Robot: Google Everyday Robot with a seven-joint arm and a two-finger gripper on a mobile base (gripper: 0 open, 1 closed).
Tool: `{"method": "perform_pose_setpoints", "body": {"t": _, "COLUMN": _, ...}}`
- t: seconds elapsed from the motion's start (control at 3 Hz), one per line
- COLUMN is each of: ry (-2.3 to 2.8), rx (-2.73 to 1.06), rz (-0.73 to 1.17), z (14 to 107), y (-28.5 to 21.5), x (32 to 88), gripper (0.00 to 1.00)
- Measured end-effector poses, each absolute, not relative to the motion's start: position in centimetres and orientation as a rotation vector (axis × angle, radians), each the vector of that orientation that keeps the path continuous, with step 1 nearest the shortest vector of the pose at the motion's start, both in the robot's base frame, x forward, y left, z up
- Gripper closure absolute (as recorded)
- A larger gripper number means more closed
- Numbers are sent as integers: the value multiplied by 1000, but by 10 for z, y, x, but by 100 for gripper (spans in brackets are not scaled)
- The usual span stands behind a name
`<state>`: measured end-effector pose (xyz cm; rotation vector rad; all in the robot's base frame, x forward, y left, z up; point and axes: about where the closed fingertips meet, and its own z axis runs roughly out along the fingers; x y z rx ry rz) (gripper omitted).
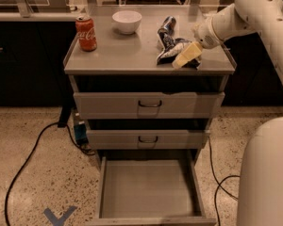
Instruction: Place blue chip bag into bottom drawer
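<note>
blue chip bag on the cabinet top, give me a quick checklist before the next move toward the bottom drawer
1. Lowest grey metal drawer pulled open: ok.
2. Nothing lying on its floor: ok.
3. Gripper at the crumpled dark blue and white foil chip bag, right side of the grey cabinet top: ok.
4. Firm hold on the bag: not ok, the gripper is open.
5. Bag lifted off the top: not ok, it lies there.
6. Red soda can and white bowl apart from the bag: ok.
</note>
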<state>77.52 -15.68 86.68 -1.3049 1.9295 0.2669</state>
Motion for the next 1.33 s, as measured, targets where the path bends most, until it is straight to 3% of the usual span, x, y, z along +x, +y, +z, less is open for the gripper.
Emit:
{"method": "perform_pose_setpoints", "body": {"t": 0.33, "ry": 1946, "rx": -1311, "rz": 337, "z": 841, "y": -144, "x": 777, "gripper": 0}}
{"method": "perform_pose_setpoints", "body": {"t": 0.67, "ry": 1946, "rx": -1312, "rz": 338, "z": 840, "y": -144, "x": 777, "gripper": 19}}
{"method": "perform_pose_setpoints", "body": {"t": 1.33, "ry": 1946, "rx": -1312, "rz": 338, "z": 840, "y": -144, "x": 777, "gripper": 65}}
